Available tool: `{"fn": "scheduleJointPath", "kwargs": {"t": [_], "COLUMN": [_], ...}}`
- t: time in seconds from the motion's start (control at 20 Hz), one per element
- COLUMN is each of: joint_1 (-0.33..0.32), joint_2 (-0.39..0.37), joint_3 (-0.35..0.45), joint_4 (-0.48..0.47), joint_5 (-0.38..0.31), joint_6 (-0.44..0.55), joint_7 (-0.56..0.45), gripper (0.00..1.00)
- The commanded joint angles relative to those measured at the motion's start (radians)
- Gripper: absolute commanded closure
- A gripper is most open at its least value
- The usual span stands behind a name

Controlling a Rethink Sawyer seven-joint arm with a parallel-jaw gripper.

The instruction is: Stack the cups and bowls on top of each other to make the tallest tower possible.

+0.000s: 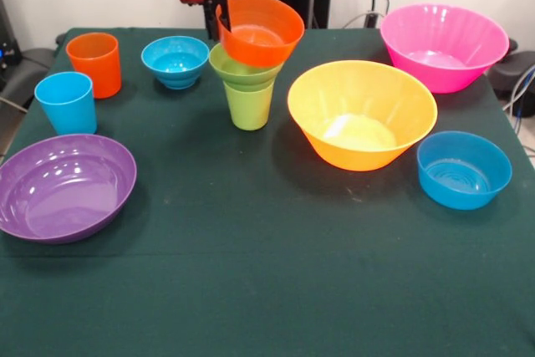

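Orange glossy plastic bowl hangs tilted just above the tower, a small green bowl nested in the lime green tumbler at the table's far middle. The gripper seems to pinch the bowl's rim; released crooked, it could slide off or tip the stack.

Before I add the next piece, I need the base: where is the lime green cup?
In the front view, the lime green cup stands mid-table, left of the yellow-orange bowl, carrying a small green bowl with a tilted orange bowl held over it by the gripper.
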Motion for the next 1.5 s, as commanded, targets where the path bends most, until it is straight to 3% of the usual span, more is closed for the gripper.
{"fn": "scheduleJointPath", "kwargs": {"t": [0.05,0.5,1.5], "joint_1": [0.050,0.040,0.016], "joint_2": [0.074,0.092,0.018], "joint_3": [-0.036,-0.033,0.005], "joint_4": [-0.070,-0.086,-0.037], "joint_5": [-0.109,-0.130,-0.076], "joint_6": [-0.056,-0.050,-0.016], "joint_7": [-0.057,-0.070,-0.083], "gripper": [1.00,1.00,1.00]}}
